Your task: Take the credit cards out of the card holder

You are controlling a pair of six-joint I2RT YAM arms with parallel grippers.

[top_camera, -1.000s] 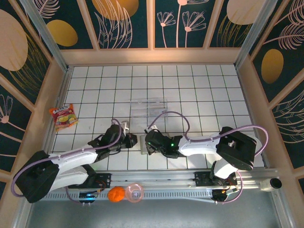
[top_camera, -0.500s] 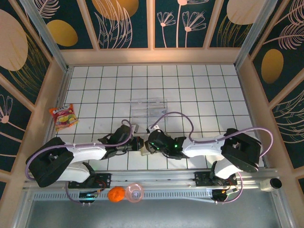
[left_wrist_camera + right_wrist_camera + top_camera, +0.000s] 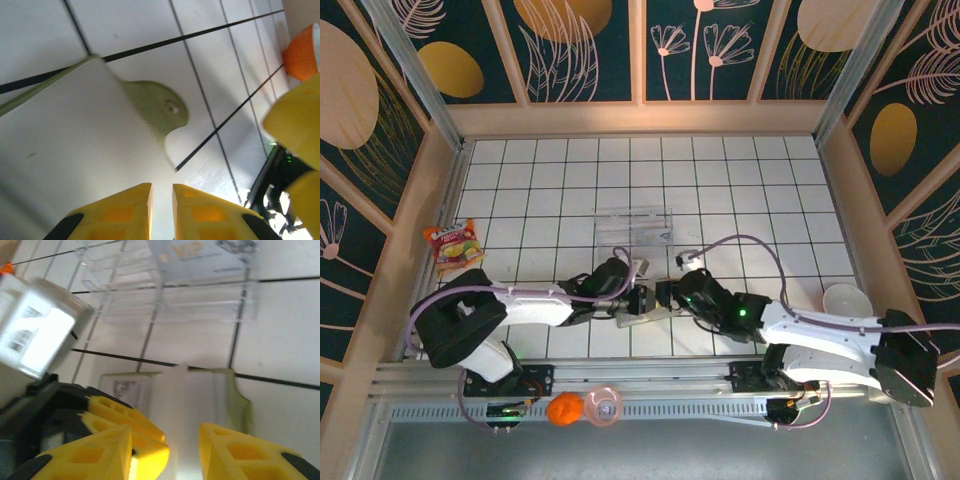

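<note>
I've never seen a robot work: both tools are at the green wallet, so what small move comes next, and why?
Probably the right tool should close on what looks like a pale card between its open jaws and draw it out: the card holder lies open and the left tool hovers over its inside.

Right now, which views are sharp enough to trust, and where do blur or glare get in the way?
Top view: sharp, evenly lit across the table. Left wrist: very close, the wallet soft, the yellow fingers blurred, a grey shadow beside the wallet's tab. Right wrist: smeared throughout, the clear tray hazy with glare.
</note>
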